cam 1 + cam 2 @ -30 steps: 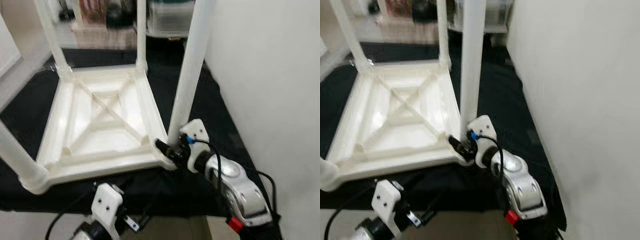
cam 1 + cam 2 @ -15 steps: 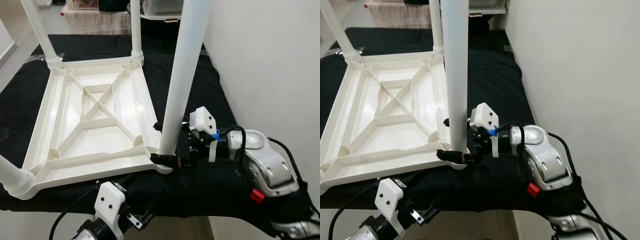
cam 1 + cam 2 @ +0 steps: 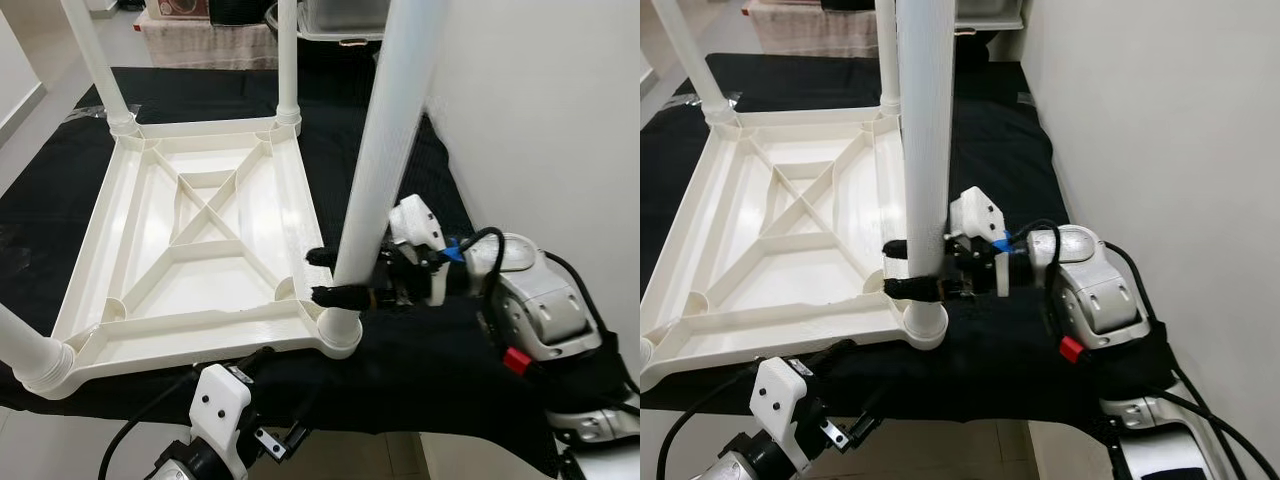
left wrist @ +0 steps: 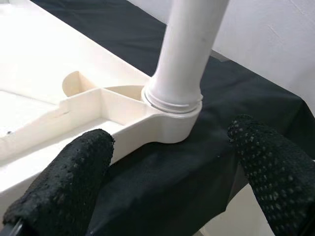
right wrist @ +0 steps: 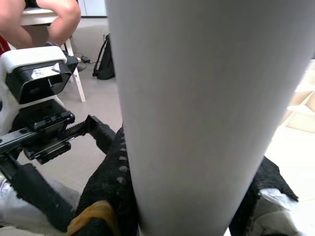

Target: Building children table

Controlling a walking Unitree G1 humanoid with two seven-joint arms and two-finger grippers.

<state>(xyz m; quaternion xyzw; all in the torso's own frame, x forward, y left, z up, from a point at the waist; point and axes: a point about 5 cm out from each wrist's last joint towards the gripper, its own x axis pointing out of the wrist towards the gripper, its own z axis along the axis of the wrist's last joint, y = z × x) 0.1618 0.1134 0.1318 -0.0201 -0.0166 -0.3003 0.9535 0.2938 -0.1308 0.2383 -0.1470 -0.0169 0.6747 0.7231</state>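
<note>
white plastic makes up the whole children's table [image 3: 200,250], which lies upside down on a black cloth [image 3: 420,350] with its ribbed underside facing up and legs rising from the corners. the right gripper [image 3: 335,275] reaches in from the wall side and is clenched around the near right leg [image 3: 385,160] well above the corner socket [image 3: 340,330], one black finger on each side of the tube; the right wrist view has the leg pressed between the pads. the left gripper [image 4: 167,172] hovers low at the near edge of the cloth with its fingers [image 4: 74,172] spread apart and nothing between them, facing that same socket, where a threaded ring shows at the foot of the leg. the step in hand looks like seating this leg in its socket. next it likely calls for turning or pressing the leg down while keeping it upright, perhaps with the left gripper steadying the tabletop edge so the frame doesn't slide on the cloth.
</note>
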